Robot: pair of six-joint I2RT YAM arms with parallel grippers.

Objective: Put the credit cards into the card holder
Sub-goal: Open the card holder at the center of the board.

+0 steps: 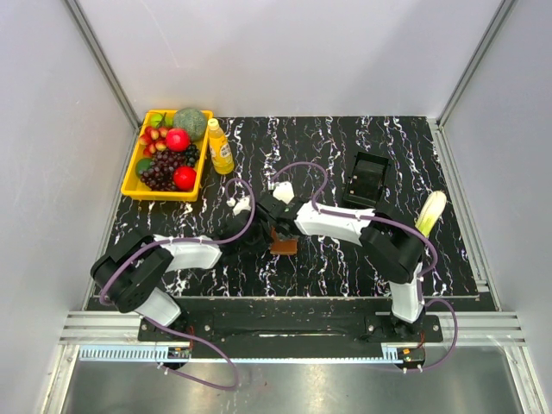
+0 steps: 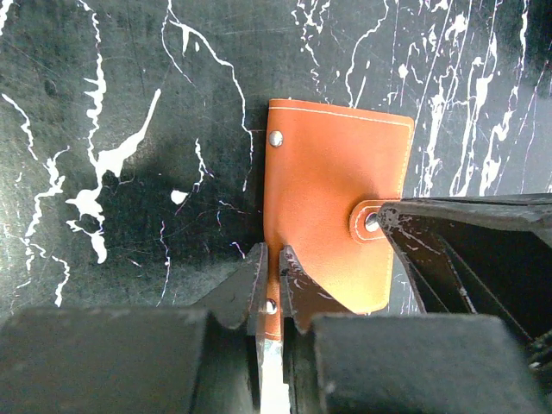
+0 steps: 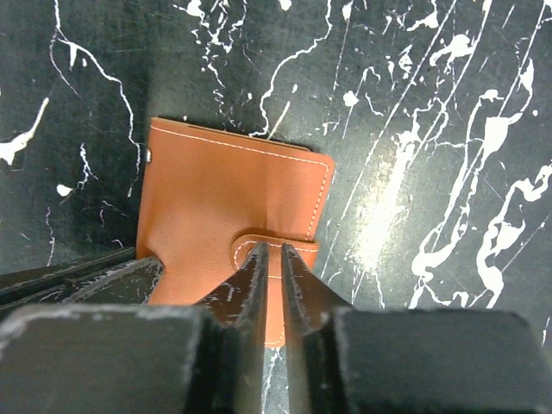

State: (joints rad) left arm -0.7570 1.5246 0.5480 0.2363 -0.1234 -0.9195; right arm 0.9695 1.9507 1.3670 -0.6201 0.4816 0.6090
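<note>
The card holder (image 1: pixel 283 246), a brown leather wallet with pale stitching, lies folded shut on the black marbled table at its middle. My left gripper (image 1: pixel 266 235) is shut on its left edge (image 2: pixel 272 267), close to a metal stud. The wallet body (image 2: pixel 332 181) stretches away from those jaws. My right gripper (image 1: pixel 285 231) reaches in from the right. Its jaws stand almost together, with the tips (image 3: pixel 274 254) on the strap tab (image 3: pixel 302 247) that crosses the wallet (image 3: pixel 224 198). No credit cards can be seen in any view.
A yellow basket (image 1: pixel 129 177) of fruit and vegetables stands at the back left, with a yellow bottle (image 1: pixel 220 147) beside it. A black plastic tray-like box (image 1: pixel 366 177) sits at the back right, and a pale green vegetable (image 1: pixel 431 211) lies at the right.
</note>
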